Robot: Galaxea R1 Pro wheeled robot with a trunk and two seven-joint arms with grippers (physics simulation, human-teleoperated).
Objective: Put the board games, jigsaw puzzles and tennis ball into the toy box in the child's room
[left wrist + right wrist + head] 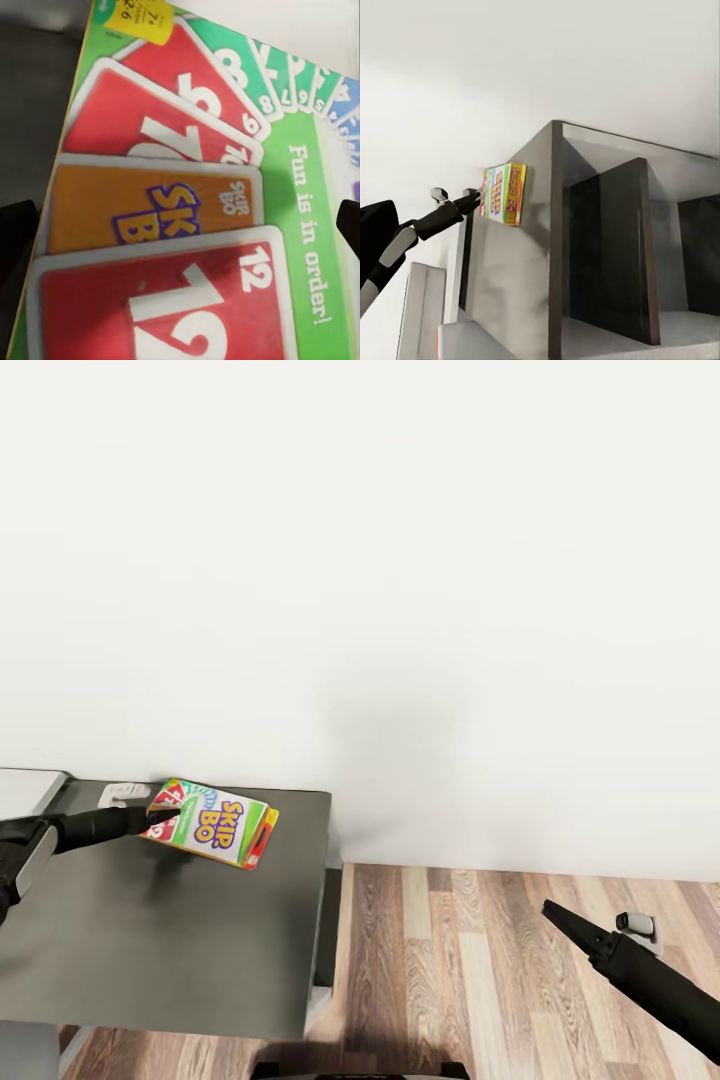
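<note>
Left gripper (158,819) at the near-left edge of the SKIP BO board game (211,823), which is tilted, one long edge raised above the dark grey bench (180,950) near the wall; its jaws appear to pinch that one edge, though the contact itself is too small to confirm in the head view. In the left wrist view the box face (180,217) sits close between dark fingertips (349,219) at either margin. The right gripper (560,920) hangs over the wood floor (450,970), well apart from the box, its jaws wide open with nothing between them. Risks, as judged: an edge grip on a thin, flat box leaves it free to pivot or slip out during a carry; a drop near the bench's right edge could send it to the floor; a swing toward the wall could knock it loose. The toy box is not among the things visible here.
</note>
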